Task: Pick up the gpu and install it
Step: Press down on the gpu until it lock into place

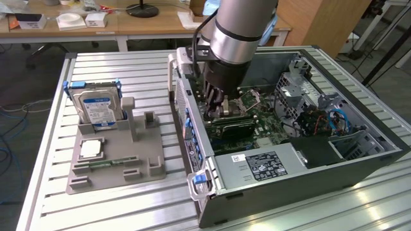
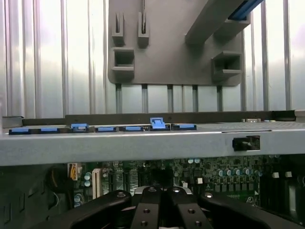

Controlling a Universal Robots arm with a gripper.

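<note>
- Reaching down into the open dark-grey metal computer case [image 1: 308, 178], the black robot gripper [image 1: 220, 109] hangs low over the green motherboard [image 1: 273, 131].
- Gripper state: closed and empty. In the wrist view its black linkage [image 2: 162, 207] sits bunched together.
- The gpu [image 1: 232, 127], a thin flat dark card with a green board edge, lies directly under the gripper on the motherboard. Cannot tell whether they touch or whether the card is seated.
- The case side rail with blue plastic clips [image 2: 157, 124] is just beside the gripper.
- Beyond that rail, outside the case and well apart from the gripper, is the grey plastic parts fixture [image 1: 112, 171] [image 2: 167, 57].
- The boxy silver hard drive with blue-white label [image 1: 96, 108] stands upright in the fixture, and the narrow green memory stick [image 1: 106, 163] stands on its long edge.
- Case and fixture both rest on the slatted aluminium table [image 1: 51, 202].
</note>
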